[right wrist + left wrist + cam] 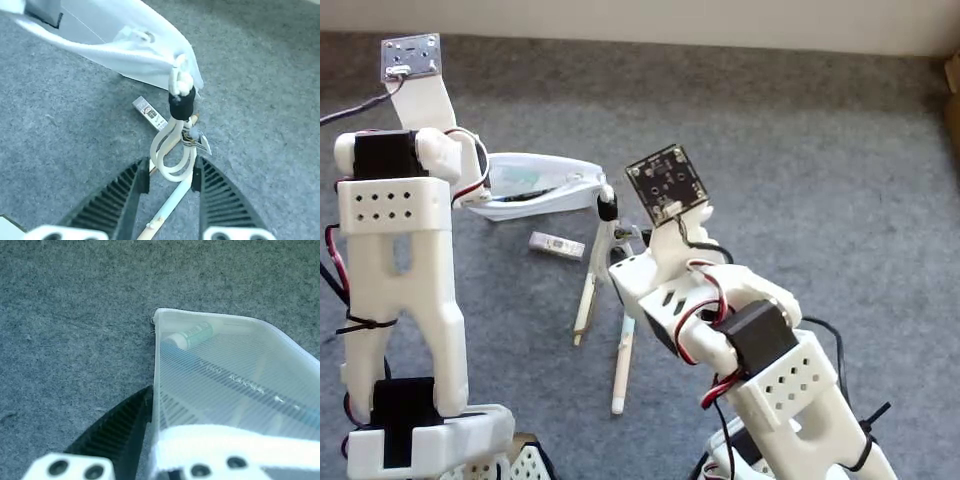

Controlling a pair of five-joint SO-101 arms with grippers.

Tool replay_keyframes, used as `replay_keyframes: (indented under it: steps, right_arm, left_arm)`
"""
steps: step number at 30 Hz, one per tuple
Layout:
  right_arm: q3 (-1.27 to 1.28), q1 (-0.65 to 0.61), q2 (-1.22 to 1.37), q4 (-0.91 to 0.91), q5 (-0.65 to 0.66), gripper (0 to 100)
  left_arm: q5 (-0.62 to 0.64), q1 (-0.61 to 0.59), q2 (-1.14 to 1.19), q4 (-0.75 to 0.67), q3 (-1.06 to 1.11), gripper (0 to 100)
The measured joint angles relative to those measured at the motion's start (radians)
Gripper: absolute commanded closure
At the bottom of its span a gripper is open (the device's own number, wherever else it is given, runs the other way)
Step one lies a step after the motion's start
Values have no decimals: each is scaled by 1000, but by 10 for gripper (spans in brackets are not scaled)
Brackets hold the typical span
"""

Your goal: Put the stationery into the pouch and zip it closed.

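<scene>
Grey carpeted tabletop (800, 150), with a pale wall strip (720, 20) along the far edge. Far and left of centre, a translucent white mesh zip pouch (535, 185), with a green-and-white tube (192, 334) inside and other long pieces too faint to name. Pinched at its left end by the left tool (152, 407), jaws closed on the fabric.

At the pouch's right end, a white looped cord pull with a black toggle (181, 105), hanging between the jaws of the right tool (170, 167). Jaws a little apart on either side of the loop, loop unsquashed, so apparently nothing clamped.

Just near of the pouch, loose on the carpet: a small white rectangular block (556, 245), a slim cream pencil (585, 300) and a white pen (622, 362).

Probably mid-packing: three pieces outside, zipping not yet due. Hard to tell how far the zip stands open. Next move likely calls for closing on the loop to draw the mouth wider against the left tool's hold, then fetching the loose pieces one at a time.
</scene>
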Motion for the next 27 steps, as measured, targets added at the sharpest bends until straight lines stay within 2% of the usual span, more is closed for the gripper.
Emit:
replay_keyframes:
  steps: [6, 15, 27]
  right_arm:
    - [0, 8, 14, 8, -49, 858]
    - [0, 11, 245, 69, -126, 858]
    - [0, 11, 437, 69, -138, 858]
  left_arm:
    - [0, 0, 0, 0, 0, 993]
    - [2, -44, 0, -9, 2, 993]
    - [6, -112, 0, -35, 2, 993]
